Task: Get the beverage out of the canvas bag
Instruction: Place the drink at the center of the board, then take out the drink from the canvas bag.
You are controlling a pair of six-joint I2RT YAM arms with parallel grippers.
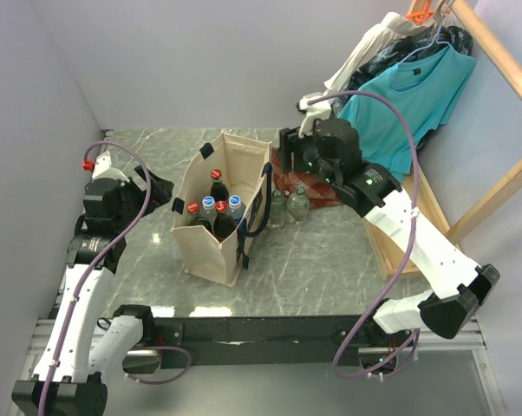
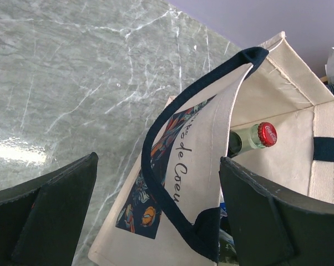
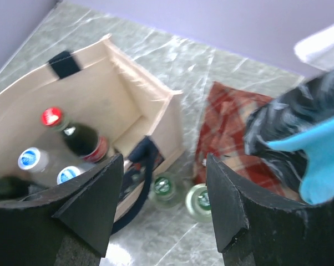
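Note:
The beige canvas bag (image 1: pixel 211 247) stands upright mid-table, its navy handles hanging loose. Inside it are several beverage bottles: red caps (image 1: pixel 216 174) and white-blue caps (image 1: pixel 235 200). Two clear bottles with green caps (image 1: pixel 277 206) (image 1: pixel 299 202) stand on the table just right of the bag. My left gripper (image 1: pixel 163 192) is open beside the bag's left wall, its fingers (image 2: pixel 50 210) either side of the printed panel (image 2: pixel 172 166) without touching it. A red-capped bottle (image 2: pixel 267 133) shows inside. My right gripper (image 1: pixel 287 149) hangs open and empty above the two green-capped bottles (image 3: pixel 166 187).
A red plaid cloth (image 1: pixel 317 186) lies behind the two outside bottles. A wooden rack (image 1: pixel 504 186) with a teal shirt (image 1: pixel 408 104) and other clothes fills the right side. Walls close off the back and left of the marble table (image 1: pixel 330 260).

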